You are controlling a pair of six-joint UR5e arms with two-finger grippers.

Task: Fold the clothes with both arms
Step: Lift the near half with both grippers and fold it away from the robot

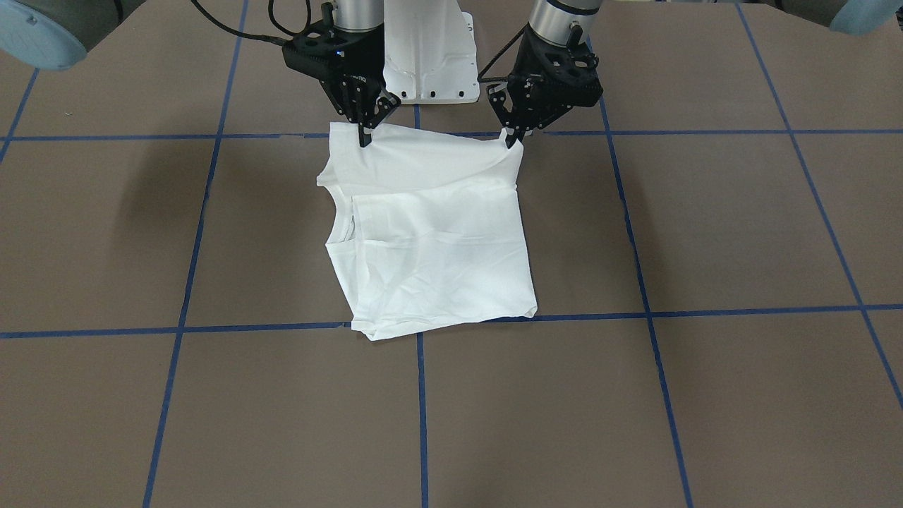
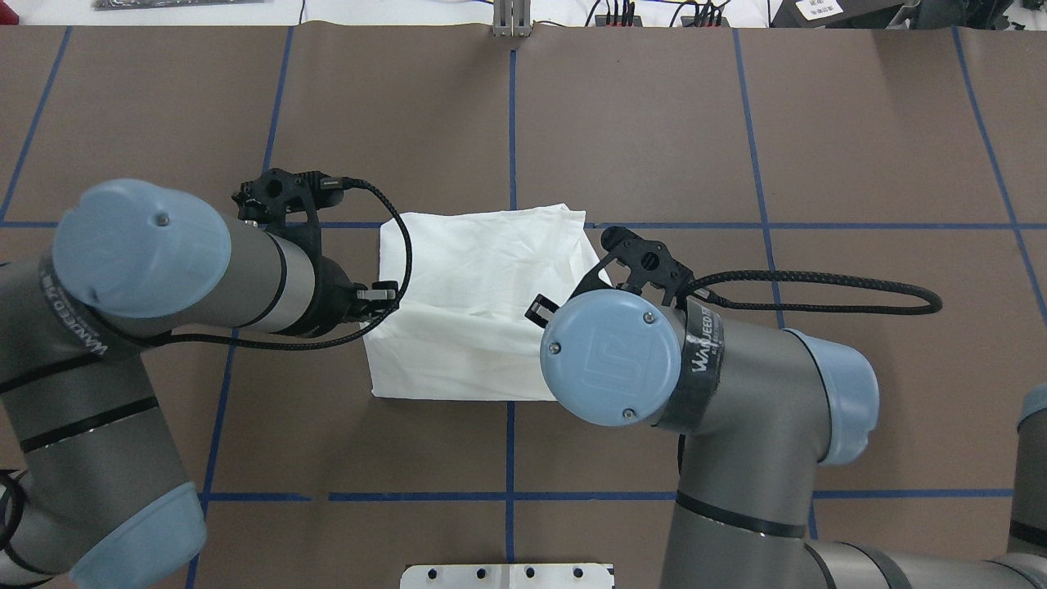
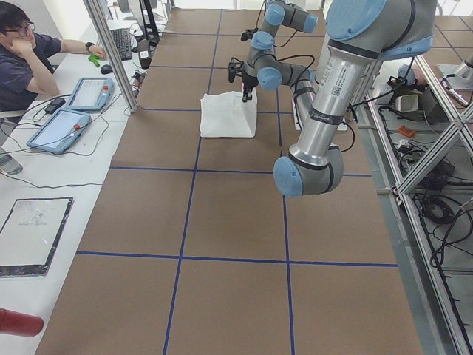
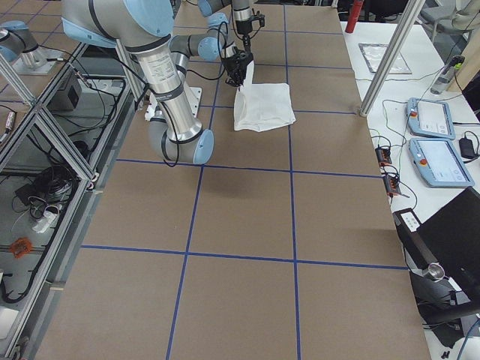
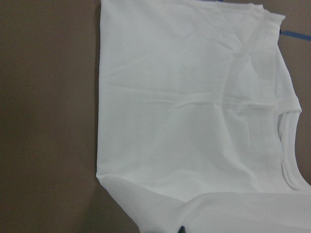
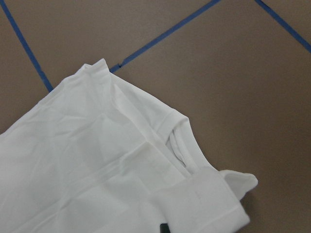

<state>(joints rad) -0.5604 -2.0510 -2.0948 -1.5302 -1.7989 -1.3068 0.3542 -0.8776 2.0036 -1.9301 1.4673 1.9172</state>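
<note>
The white T-shirt [image 1: 430, 240] lies folded into a rough square on the brown table, plain side up, with no print showing. My left gripper [image 1: 513, 141] is shut on one corner of the shirt's edge nearest the robot base. My right gripper [image 1: 365, 137] is shut on the other corner of that edge. Both corners are raised a little and the cloth sags between them. From overhead the shirt [image 2: 474, 278] lies between the two wrists, and the right wrist's blue cap [image 2: 609, 356] hides that gripper. The ribbed collar [image 6: 177, 141] shows in the right wrist view.
The white pedestal base [image 1: 430, 49] stands just behind the grippers. Blue tape lines [image 1: 420, 395] grid the table. In the exterior left view an operator [image 3: 22, 52] sits at a side desk with tablets [image 3: 66, 129].
</note>
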